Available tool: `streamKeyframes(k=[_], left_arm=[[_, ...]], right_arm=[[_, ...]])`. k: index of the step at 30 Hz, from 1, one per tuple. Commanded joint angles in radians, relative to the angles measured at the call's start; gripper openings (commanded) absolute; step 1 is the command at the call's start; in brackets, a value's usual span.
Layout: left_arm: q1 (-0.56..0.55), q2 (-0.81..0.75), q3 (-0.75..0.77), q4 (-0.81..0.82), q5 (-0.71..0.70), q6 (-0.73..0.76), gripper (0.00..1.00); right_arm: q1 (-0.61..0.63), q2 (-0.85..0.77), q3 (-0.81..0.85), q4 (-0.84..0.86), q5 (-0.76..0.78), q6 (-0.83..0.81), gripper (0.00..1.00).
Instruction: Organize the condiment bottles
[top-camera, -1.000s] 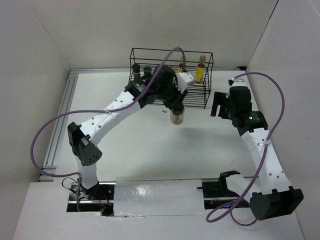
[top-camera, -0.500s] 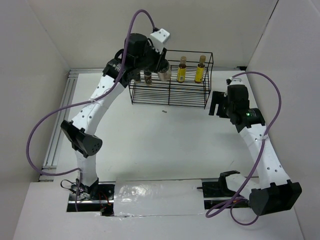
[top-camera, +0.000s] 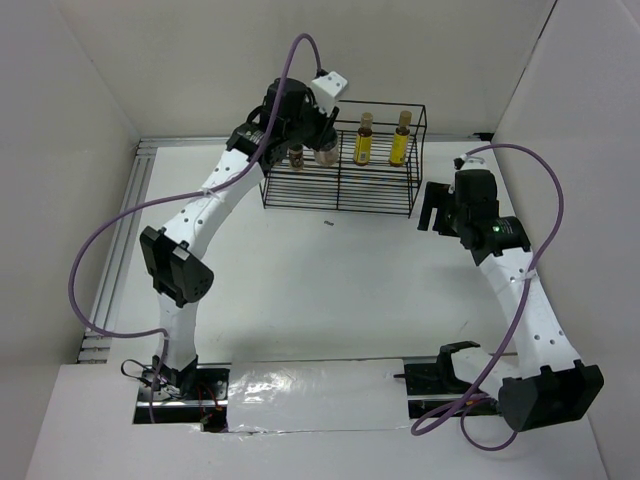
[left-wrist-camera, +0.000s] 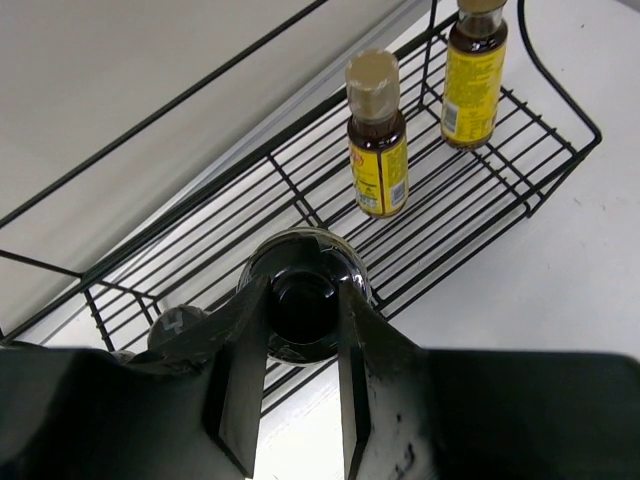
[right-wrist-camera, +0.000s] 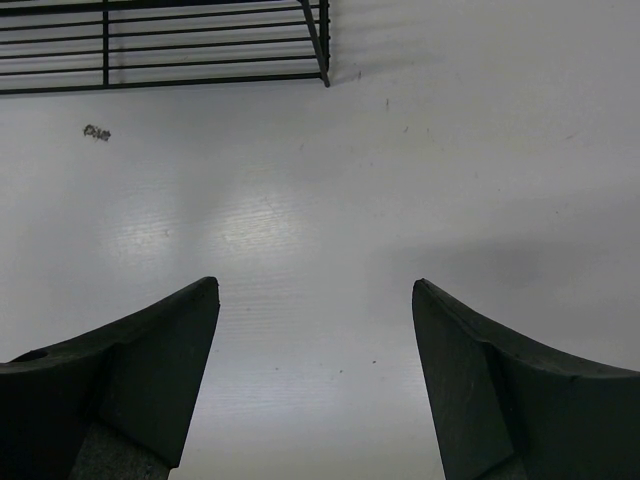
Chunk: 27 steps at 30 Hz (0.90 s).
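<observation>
The rack (top-camera: 338, 188) is black metal wire; the jar (left-wrist-camera: 303, 300) has a glossy black lid; the table (right-wrist-camera: 320, 200) looks smooth, matt white.

Over the left half of the wire rack (top-camera: 340, 190) my left gripper (left-wrist-camera: 303, 298), gripping a black-lidded jar (left-wrist-camera: 300, 248), is hemmed by a dark-lidded jar (left-wrist-camera: 178, 325) leftward and two yellow bottles (left-wrist-camera: 378, 140) (left-wrist-camera: 475, 75) rightward, while bare table (right-wrist-camera: 300, 200) before the rack leaves my spread right gripper (right-wrist-camera: 314, 290) free passage.

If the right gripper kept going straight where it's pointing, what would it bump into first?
Probably the bare white table: only tabletop shows between the fingers of the open right gripper. The wire rack lies farther ahead and mostly to the left, so it is likely missed, though depth is hard to judge.
</observation>
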Motion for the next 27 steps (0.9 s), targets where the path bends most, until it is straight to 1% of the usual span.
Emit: streamKeyframes(k=[1,7,17,25,26,27], left_arm=[[0.008,-0.002,0.001,0.097,-0.007,0.019,0.0],[0.011,0.023,-0.006,0.067,0.02,0.005,0.0],[0.011,0.073,0.006,0.09,0.001,0.018,0.0],[0.026,0.098,0.021,0.063,0.01,0.007,0.0],[0.028,0.098,0.023,0.06,0.013,0.002,0.01],[0.032,0.099,0.026,0.057,0.018,-0.005,0.04]], right_arm=[[-0.009,-0.028,0.028,0.0,0.012,0.017,0.84],[-0.007,-0.02,0.038,0.002,0.014,0.009,0.84],[-0.007,-0.003,0.053,-0.005,0.016,0.0,0.84],[-0.007,-0.005,0.048,-0.002,0.02,0.002,0.84],[-0.007,-0.003,0.048,-0.002,0.019,0.002,0.84],[-0.007,-0.003,0.048,-0.002,0.019,0.002,0.84]])
